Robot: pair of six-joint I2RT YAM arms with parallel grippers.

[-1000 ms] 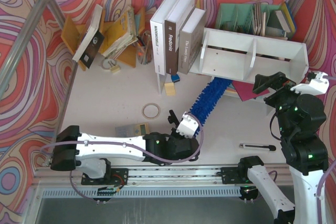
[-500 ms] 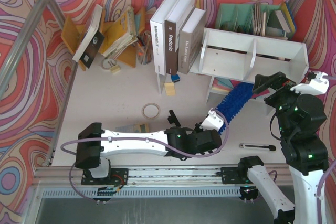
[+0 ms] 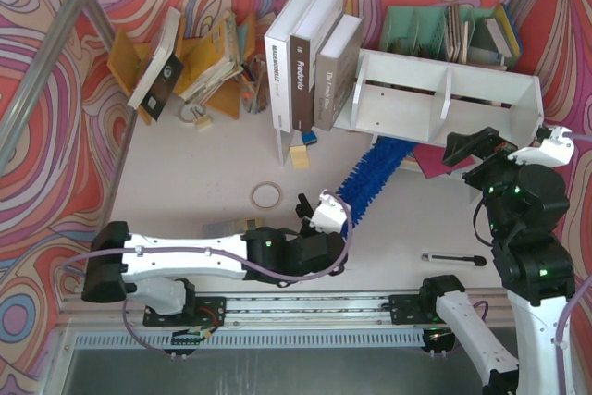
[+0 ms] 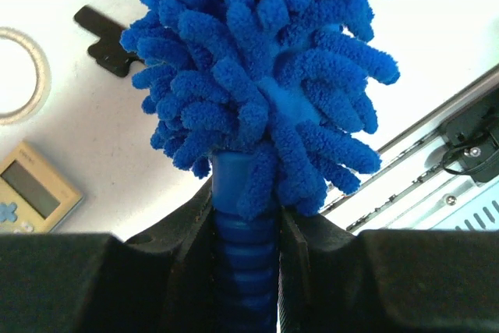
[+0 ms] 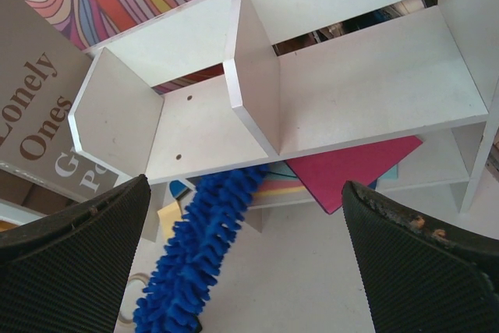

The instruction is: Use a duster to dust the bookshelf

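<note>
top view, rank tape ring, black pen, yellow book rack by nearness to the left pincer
From the left pincer, shut on the duster:
1. tape ring, just to its left
2. black pen, right, by the near edge
3. yellow book rack, far back left

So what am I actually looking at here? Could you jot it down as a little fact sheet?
Job: dusting the white bookshelf
Tool: fluffy blue duster
Left claw: shut on the duster's handle
Duster tip: tucked under the bookshelf's front edge, below its left compartment
Right claw: open, holding nothing, in front of the right compartment
Beside the bookshelf: three upright books
On the table: tape roll, black pen
</note>
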